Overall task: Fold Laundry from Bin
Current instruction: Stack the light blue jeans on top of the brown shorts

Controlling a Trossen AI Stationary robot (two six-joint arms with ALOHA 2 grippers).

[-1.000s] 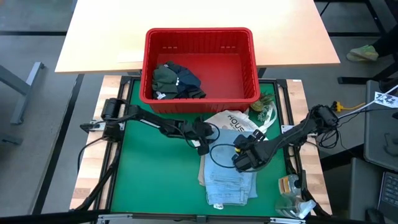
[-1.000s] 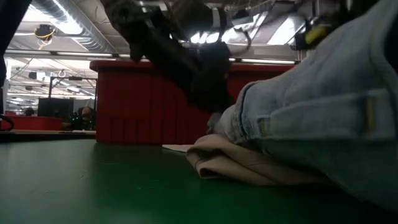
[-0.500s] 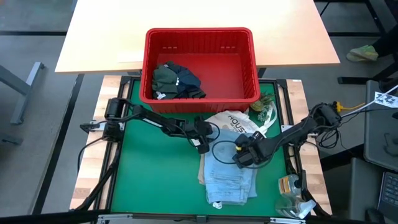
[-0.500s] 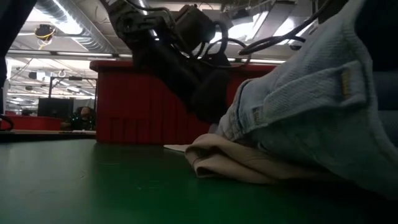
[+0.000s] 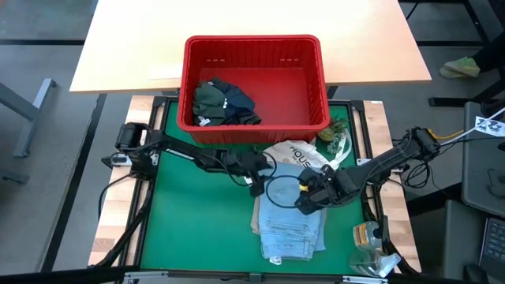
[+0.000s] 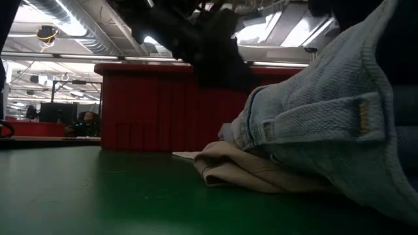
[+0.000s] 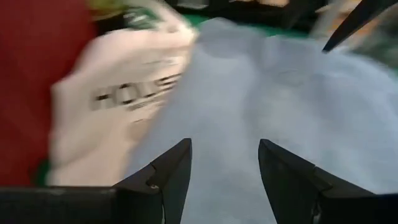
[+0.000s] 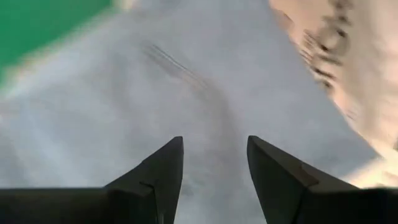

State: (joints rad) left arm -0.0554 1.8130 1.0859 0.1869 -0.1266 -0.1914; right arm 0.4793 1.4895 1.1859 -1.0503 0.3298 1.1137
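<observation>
While both grippers hover with fingers apart, the left gripper [image 5: 255, 183] and right gripper [image 5: 304, 202] flank soft pale denim [image 5: 290, 229] atop beige cloth [image 6: 251, 171] near the mat's [image 5: 197, 229] front edge. Dark crumpled garments [image 5: 223, 102] lie in the slotted red bin [image 5: 316, 75] at the back edge

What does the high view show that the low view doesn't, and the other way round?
High view only: inside the red bin, where dark green and navy clothes lie at its left end; the white tote bag; both open grippers, left and right, over the light blue garment on the green mat.
Low view only: the room behind the table.
Both: the bin's front wall, the blue garment, the beige garment lying under it, the mat.
</observation>
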